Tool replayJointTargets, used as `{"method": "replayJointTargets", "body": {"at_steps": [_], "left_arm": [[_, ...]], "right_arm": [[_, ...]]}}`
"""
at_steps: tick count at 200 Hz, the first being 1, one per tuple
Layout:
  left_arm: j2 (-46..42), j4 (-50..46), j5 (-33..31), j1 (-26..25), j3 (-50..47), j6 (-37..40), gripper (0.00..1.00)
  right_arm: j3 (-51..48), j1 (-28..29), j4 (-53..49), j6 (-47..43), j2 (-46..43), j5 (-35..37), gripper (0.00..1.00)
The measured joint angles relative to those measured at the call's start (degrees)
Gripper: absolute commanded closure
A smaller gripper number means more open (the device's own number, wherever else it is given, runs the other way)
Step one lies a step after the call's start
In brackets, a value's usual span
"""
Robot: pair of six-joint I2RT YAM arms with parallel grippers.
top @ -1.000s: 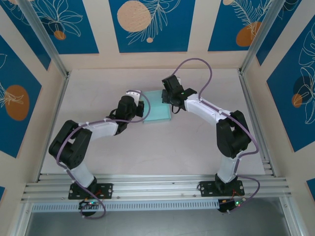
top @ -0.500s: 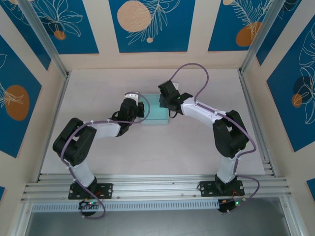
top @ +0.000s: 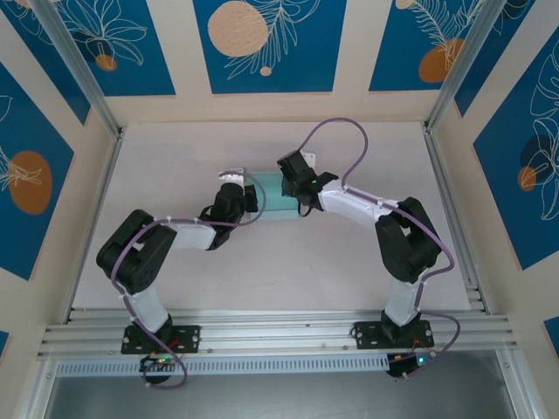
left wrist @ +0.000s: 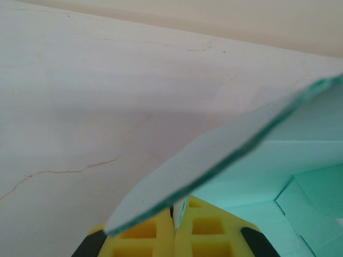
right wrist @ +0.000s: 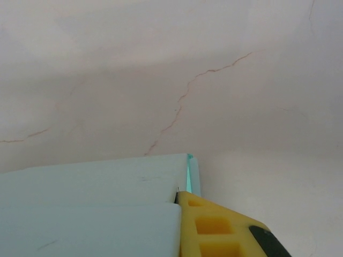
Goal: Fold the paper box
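Tearing could spoil the paper box (top: 271, 197) if you pull sideways, since your left pincer (left wrist: 174, 220) and right pincer (right wrist: 181, 197) each pinch its thin edges.

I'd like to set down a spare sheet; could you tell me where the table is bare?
Free: the far strip of table below the back wall, and the near stretch by the front rail. Crowded: mid-table, where the left hand and right hand meet at the paper box.
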Motion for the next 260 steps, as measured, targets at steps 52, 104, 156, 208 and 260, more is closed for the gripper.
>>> {"method": "replayJointTargets", "body": {"at_steps": [52,104,156,208,260], "left_arm": [[-0.72,4.55,0.07,-0.87,-4.33,-0.42,0.97],[-0.35,5.62,0.5,-1.05,-6.91,-1.53,0.97],[0.15,8.63,1.33,-1.27,-8.96,-1.88,0.86],[-2.51,7.15,6.73,-2.23,-12.28,-3.15,0.19],[-14.25,-3.26,10.14,-2.54,-17.07,-1.6,0.0]], "right_arm": [[-6.82,1.84,5.14,0.22,-2.54,1.4,0.89],[-12.48,4.26,9.62,1.07,-3.45,2.01,0.89],[-15.54,4.98,12.96,1.07,-3.5,2.91,0.89],[-17.07,5.57,13.14,1.07,-2.86,2.84,0.88],[-17.07,5.62,13.46,1.07,-2.34,3.19,0.89]]}}
